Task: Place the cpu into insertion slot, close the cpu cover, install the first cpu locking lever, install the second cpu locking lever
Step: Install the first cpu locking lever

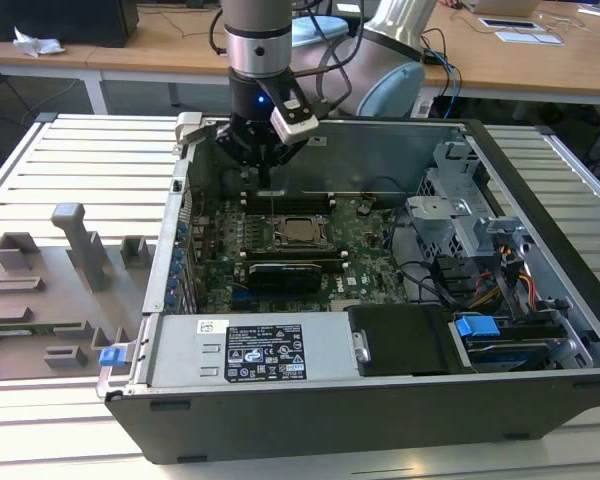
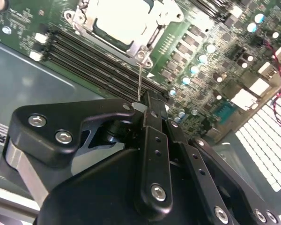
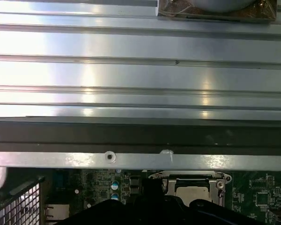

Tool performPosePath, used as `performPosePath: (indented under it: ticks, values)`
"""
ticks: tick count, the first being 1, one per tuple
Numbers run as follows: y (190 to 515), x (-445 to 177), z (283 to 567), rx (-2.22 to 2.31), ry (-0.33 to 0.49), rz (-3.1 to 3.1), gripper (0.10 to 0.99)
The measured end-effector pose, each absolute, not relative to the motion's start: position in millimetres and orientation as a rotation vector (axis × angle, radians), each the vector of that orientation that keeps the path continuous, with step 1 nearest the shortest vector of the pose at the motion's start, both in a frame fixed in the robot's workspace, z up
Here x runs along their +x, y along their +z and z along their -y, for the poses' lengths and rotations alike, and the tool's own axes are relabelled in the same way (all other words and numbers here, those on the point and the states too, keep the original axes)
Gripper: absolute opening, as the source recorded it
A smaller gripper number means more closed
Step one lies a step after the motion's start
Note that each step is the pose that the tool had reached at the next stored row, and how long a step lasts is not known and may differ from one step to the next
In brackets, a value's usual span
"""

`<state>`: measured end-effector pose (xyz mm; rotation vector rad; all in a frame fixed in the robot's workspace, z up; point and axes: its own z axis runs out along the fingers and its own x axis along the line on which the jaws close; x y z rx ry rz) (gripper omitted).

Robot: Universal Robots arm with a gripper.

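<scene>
Jaws hang clenched near the socket point(image 1: 280, 232) in the exterior view. In the second wrist view a wire lever point(image 2: 139, 79) meets their tip; the cpu point(image 2: 119, 21) lies in the socket, cover point(image 2: 136, 47) down. The first wrist view shows the cpu seated.

Silver-grey arm point(image 1: 255, 25) with pale blue joint caps point(image 1: 390, 85), black cables point(image 1: 330, 60), black gripper point(image 2: 147, 101) with silver screws point(image 2: 158, 191)

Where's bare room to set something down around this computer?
Bare table slats on the exterior view's left, beyond the grey tray; more slats right of the case. Inside is crowded: the hand above the board, cables by the drive cage.
</scene>
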<state>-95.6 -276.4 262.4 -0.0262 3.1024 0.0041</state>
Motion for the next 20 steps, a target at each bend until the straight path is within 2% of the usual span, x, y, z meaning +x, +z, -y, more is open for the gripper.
performPosePath:
  ticks: [7, 20]
  values:
    - [261.8, -71.4, 275.9, -0.026, 0.003, -3.105, 0.106]
    - [260.0, -71.4, 281.6, -0.025, 0.036, -3.104, 0.106]
